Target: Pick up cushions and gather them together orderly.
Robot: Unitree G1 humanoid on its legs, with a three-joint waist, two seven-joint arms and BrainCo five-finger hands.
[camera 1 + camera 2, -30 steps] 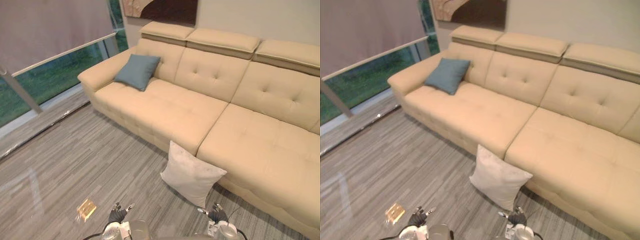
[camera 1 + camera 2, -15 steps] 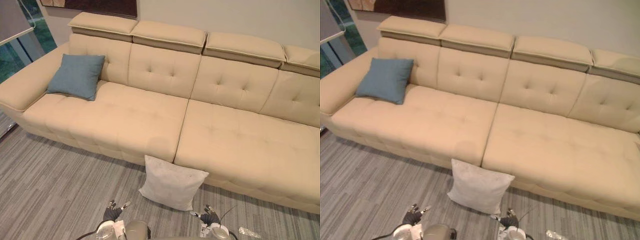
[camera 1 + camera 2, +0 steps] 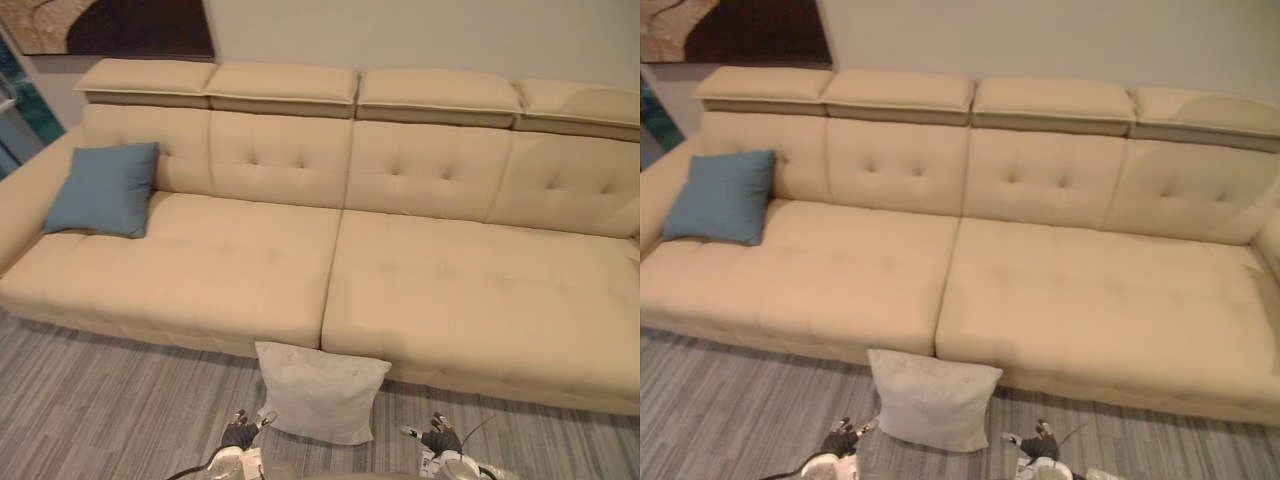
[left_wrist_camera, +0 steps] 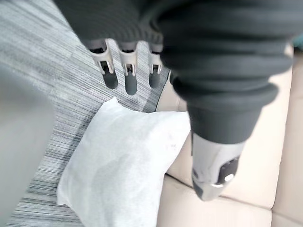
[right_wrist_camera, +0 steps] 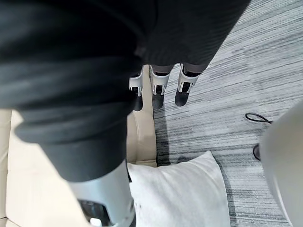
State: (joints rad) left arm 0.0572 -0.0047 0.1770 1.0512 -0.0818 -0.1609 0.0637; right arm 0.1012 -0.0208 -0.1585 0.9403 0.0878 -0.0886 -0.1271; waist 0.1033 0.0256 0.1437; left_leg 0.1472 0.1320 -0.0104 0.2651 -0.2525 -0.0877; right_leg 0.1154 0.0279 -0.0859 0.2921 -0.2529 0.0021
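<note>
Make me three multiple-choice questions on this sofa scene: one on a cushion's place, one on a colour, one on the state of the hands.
1. Where is the white cushion?
A) on the seat
B) on the floor, leaning against the front of the beige sofa
C) on the armrest

2. What colour is the cushion at the sofa's left end?
A) red
B) blue
C) black

3. What state are both hands in?
A) open, holding nothing
B) shut on a cushion
C) shut, holding nothing

Answers:
1 B: it stands on the grey floor at the sofa's base.
2 B: the blue cushion leans on the backrest.
3 A: the left hand and right hand show straight fingers.
</note>
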